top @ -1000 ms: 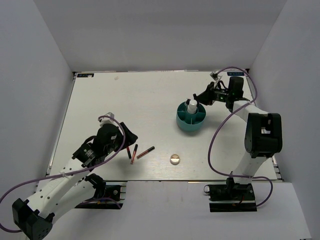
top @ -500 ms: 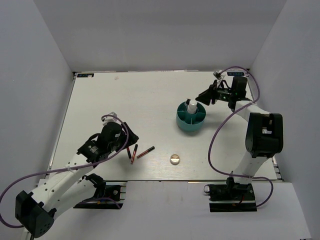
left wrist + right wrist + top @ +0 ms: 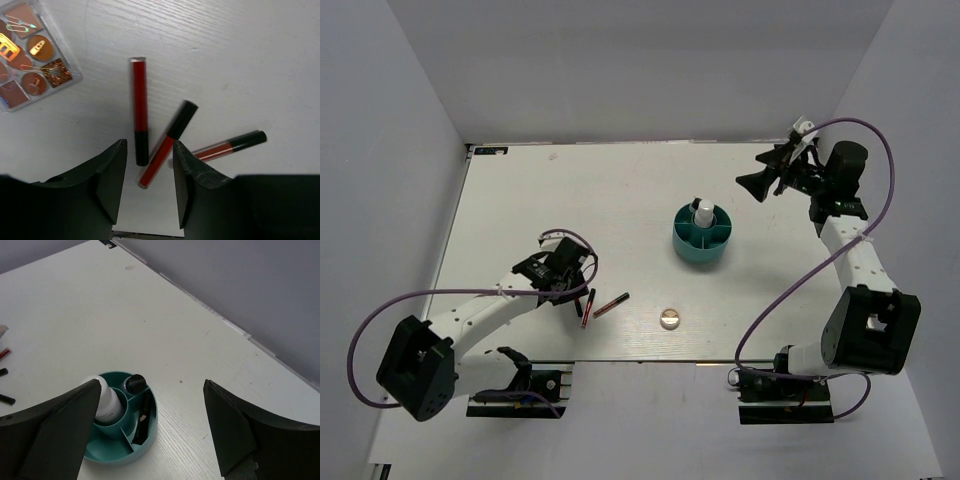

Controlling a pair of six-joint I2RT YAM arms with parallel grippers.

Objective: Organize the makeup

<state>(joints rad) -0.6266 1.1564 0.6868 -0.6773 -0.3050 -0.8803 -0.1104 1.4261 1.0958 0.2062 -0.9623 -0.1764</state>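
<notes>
Jaws of the right gripper [image 3: 152, 384] stand wide apart above the white tabletop [image 3: 75, 305]. Below, a teal cup [image 3: 125, 457] holds a white bottle [image 3: 106, 401] and a leaning black stick [image 3: 143, 420].

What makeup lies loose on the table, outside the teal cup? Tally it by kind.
Red-and-black sticks: 3
Palette: 1
Compact: 1
Total: 5
</notes>
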